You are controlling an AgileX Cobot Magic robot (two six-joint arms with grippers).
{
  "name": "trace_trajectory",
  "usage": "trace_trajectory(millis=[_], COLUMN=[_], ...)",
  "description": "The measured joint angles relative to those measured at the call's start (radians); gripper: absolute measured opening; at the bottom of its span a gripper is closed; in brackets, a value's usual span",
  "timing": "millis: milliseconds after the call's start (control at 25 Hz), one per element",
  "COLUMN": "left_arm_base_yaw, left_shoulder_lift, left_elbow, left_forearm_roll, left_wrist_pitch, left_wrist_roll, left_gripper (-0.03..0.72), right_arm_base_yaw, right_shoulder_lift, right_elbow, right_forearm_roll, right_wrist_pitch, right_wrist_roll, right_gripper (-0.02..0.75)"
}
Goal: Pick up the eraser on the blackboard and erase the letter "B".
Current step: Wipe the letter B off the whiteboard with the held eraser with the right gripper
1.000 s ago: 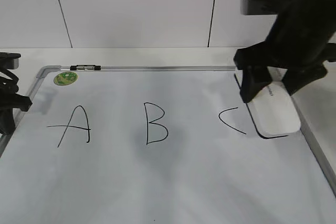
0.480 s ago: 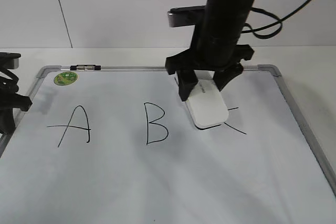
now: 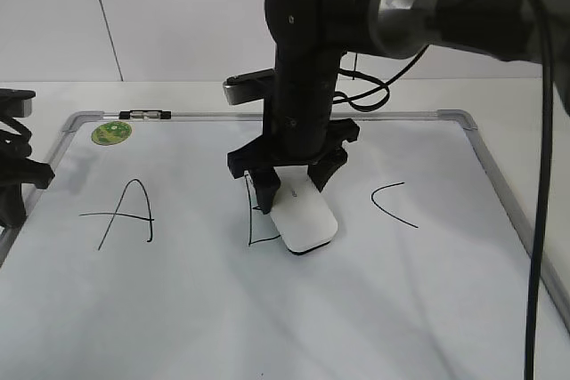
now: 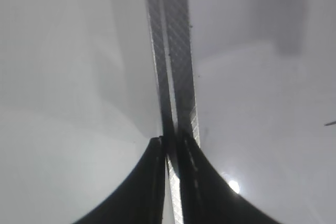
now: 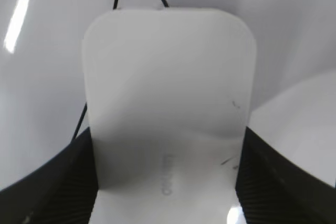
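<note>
Left gripper: black, at the far left edge of the exterior view, over the left frame of the blackboard; in the left wrist view its fingers stand pressed together with nothing between them, above the grey frame rail. Blackboard: large white board with grey metal frame and rounded corners, lying flat on the white bench. Green sticker: round, near the board's top left corner. Marker: small, black and clear, lying along the top frame just right of the sticker. Letter "A": black, hand-drawn, left part of the board. Letter "B": black, middle of the board, only its left stroke and lower corner showing, the right part covered by the eraser. Eraser: white rounded-rectangular block with dark underside, flat on the board over the right of the "B", with faint grey lettering seen in the right wrist view. Right gripper: black, reaching down across the middle of the board, fingers closed against the two long sides of the eraser, one on each side, in the right wrist view. Letter "C": black, right of the eraser, apart from it. Black cable: running down the right edge of the exterior view
</note>
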Motion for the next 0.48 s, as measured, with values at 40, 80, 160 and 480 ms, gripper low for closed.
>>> trace_trajectory(millis=[40,80,160,480], left_arm_base_yaw=[0.0,0.0,0.0,0.0], left_shoulder_lift=[0.0,0.0,0.0,0.0], left_elbow=[0.0,0.0,0.0,0.0], left_forearm_roll=[0.0,0.0,0.0,0.005], left_wrist_pitch=[0.0,0.0,0.0,0.0], left_wrist_roll=[0.0,0.0,0.0,0.0], left_gripper=[0.038,0.038,0.038,0.038], right_arm_base_yaw=[0.0,0.0,0.0,0.001], right_shoulder_lift=[0.01,0.022,0.049,0.088], right_elbow=[-0.011,-0.025,-0.051,-0.11], right_forearm_roll=[0.0,0.0,0.0,0.003], right_wrist_pitch=[0.005,0.013,0.02,0.073], right_wrist_roll=[-0.002,-0.009,-0.018,-0.025], right_gripper=[0.548,0.547,0.547,0.547])
